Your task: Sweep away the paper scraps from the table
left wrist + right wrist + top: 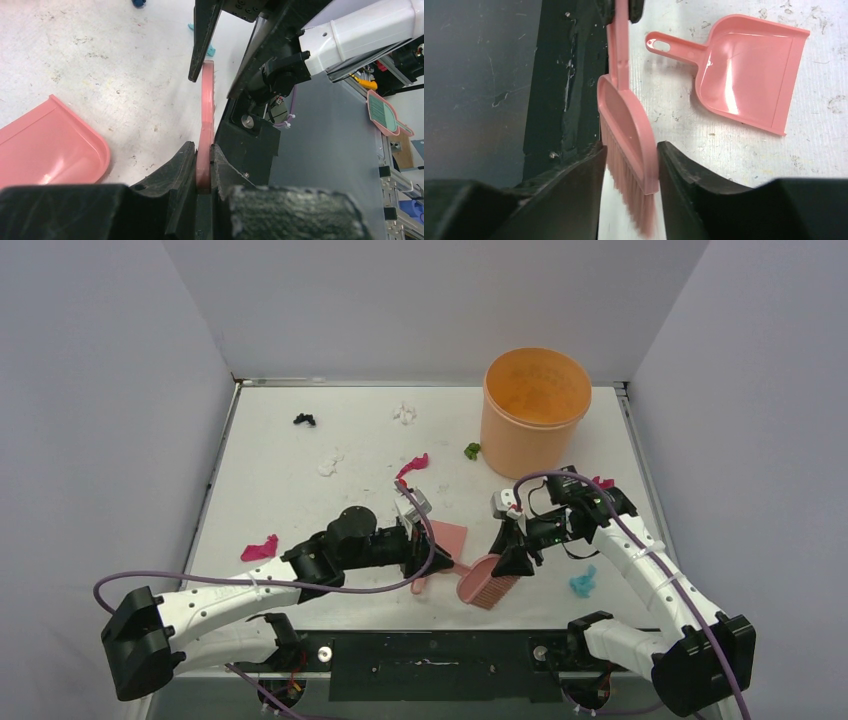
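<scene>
One pink plastic hand brush, apparently being passed across, with nothing swept.
From above, the small crumpled paper scraps lie scattered over the flat white table, and the pink plastic dustpan lies flat beside the brush, probably parked until sweeping starts. The left wrist view shows the left gripper clenched on the brush's thin handle. The right wrist view shows the right gripper flanking the bristled head, its jaws part-spread. They do not pinch it yet.

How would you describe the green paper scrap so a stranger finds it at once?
Find the tall orange bucket at the far right of the table. Just left of its base lies the green scrap, the only green piece; its nearest neighbour is a magenta scrap.
</scene>
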Robot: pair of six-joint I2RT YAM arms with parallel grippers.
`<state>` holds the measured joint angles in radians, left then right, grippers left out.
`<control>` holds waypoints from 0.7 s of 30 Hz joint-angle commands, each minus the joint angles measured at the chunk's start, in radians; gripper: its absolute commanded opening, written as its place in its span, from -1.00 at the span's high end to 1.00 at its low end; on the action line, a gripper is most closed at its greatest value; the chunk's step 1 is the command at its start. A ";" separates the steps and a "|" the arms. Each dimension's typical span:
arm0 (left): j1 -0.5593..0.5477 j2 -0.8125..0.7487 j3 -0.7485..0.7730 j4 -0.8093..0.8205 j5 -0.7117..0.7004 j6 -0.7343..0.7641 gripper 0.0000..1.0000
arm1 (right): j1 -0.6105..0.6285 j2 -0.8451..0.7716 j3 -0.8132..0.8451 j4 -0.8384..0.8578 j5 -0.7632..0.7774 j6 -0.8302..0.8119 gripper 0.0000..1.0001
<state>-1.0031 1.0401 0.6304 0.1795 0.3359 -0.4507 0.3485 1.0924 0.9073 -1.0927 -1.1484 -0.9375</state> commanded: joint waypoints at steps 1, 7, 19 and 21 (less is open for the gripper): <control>-0.005 -0.036 -0.004 0.132 -0.045 0.026 1.00 | 0.008 0.001 0.005 0.060 -0.047 0.041 0.26; -0.007 -0.055 -0.002 0.129 -0.045 0.037 1.00 | 0.008 -0.003 0.001 0.078 -0.039 0.066 0.30; -0.055 -0.184 0.035 -0.066 -0.070 0.192 0.56 | 0.143 0.084 0.177 -0.028 0.053 0.047 0.89; -0.064 -0.205 0.068 -0.168 -0.091 0.234 0.35 | 0.153 0.096 0.243 -0.065 0.082 0.024 0.89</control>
<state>-1.0489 0.8783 0.6094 0.1425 0.2928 -0.3012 0.4862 1.1767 1.0126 -1.1210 -1.1057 -0.8692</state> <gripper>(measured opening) 0.259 0.148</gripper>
